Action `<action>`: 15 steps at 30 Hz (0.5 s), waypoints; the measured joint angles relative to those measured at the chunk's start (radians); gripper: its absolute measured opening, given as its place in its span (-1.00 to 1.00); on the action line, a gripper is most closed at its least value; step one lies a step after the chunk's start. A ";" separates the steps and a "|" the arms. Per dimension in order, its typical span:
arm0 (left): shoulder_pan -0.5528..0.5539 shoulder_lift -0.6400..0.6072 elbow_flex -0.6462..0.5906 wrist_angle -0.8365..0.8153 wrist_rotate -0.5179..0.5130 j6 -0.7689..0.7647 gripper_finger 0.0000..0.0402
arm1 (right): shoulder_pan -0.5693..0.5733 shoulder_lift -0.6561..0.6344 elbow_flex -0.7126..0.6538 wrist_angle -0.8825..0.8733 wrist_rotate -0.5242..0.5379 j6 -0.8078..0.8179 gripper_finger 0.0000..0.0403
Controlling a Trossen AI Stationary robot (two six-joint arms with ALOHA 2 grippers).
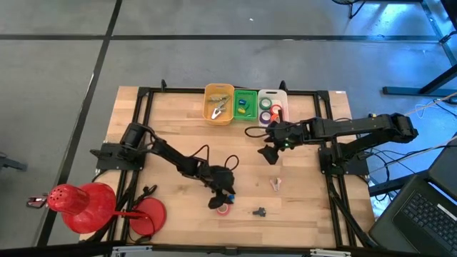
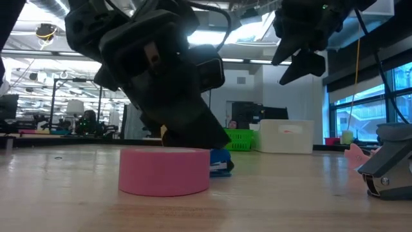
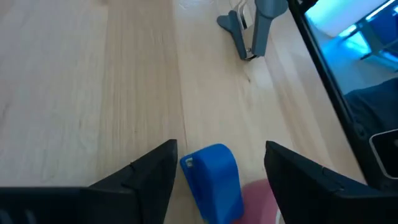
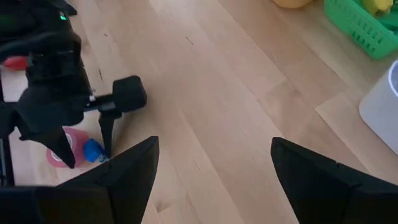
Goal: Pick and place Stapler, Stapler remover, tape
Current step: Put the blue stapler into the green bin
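Observation:
A small blue stapler (image 3: 214, 177) lies on the wooden table beside a pink tape roll (image 2: 164, 171), which lies flat. My left gripper (image 3: 221, 168) is open and low over the stapler, one finger on each side, with a gap to each. A grey stapler remover (image 3: 252, 28) lies to its right, and a pale pink one (image 1: 275, 183) farther right. My right gripper (image 1: 270, 153) is open and raised over bare table in front of the bins. Small tape rings (image 1: 268, 111) sit in the white bin (image 1: 273, 95).
A yellow bin (image 1: 219, 114) holding metal pieces, a green basket (image 1: 245, 105) and the white bin stand in a row at the far edge. Large red round things (image 1: 86, 207) sit at the near left corner. A black frame (image 1: 143, 128) borders the table. A laptop (image 1: 428, 207) sits off to the right.

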 joint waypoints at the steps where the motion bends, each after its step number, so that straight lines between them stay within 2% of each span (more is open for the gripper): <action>1: 0.004 0.003 0.000 0.005 0.008 -0.010 0.11 | 0.000 0.000 0.000 -0.009 0.000 0.000 0.55; 3: 0.006 0.006 0.000 0.011 0.008 -0.011 -0.06 | 0.001 0.000 0.000 -0.029 -0.001 0.000 0.55; 7: 0.016 -0.007 0.000 -0.021 0.034 -0.018 -0.71 | 0.003 0.000 0.000 -0.080 -0.006 0.005 0.55; 11: 0.047 -0.056 0.003 -0.152 0.041 0.027 -0.69 | 0.003 0.000 0.000 -0.097 -0.018 0.031 0.55; 15: 0.124 -0.138 0.093 -0.439 0.044 0.209 -0.69 | 0.003 0.000 0.000 -0.083 -0.009 0.030 0.55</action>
